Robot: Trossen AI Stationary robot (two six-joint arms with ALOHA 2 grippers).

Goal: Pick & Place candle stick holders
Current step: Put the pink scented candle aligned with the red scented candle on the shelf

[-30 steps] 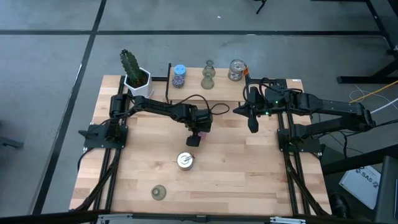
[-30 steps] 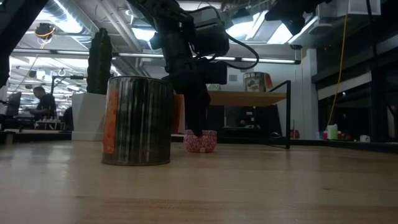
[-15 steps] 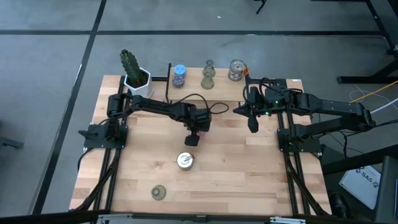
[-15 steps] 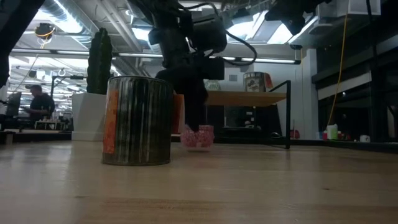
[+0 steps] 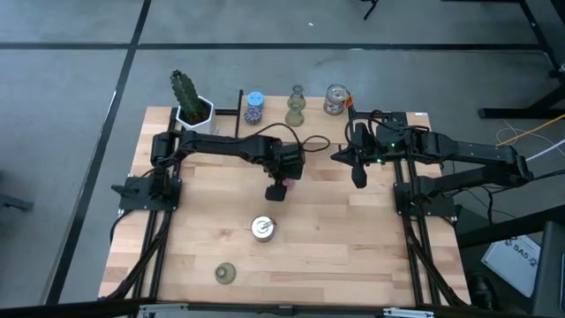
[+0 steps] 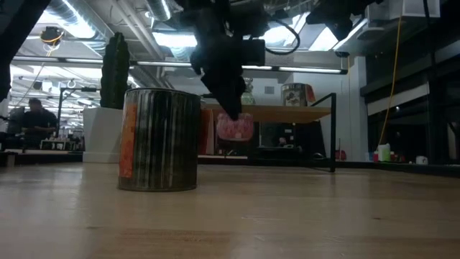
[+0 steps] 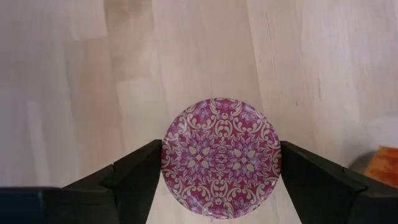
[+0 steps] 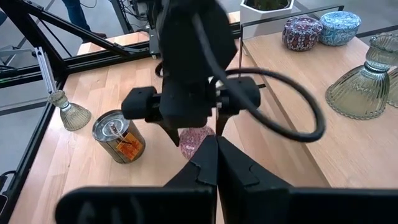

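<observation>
Pink patterned holder (image 7: 221, 157) hangs clear of the table (image 5: 353, 238), clamped in my left gripper (image 5: 276, 191); the right gripper (image 5: 357, 178) waits shut beside the shelf (image 5: 313, 121). I judge we're midway, since the silvery cup (image 5: 262, 228) and a green holder (image 5: 225, 274) sit unplaced up front.

Left gripper (image 6: 231, 119) raised pink holder (image 6: 235, 126) off table (image 6: 287, 208).
</observation>
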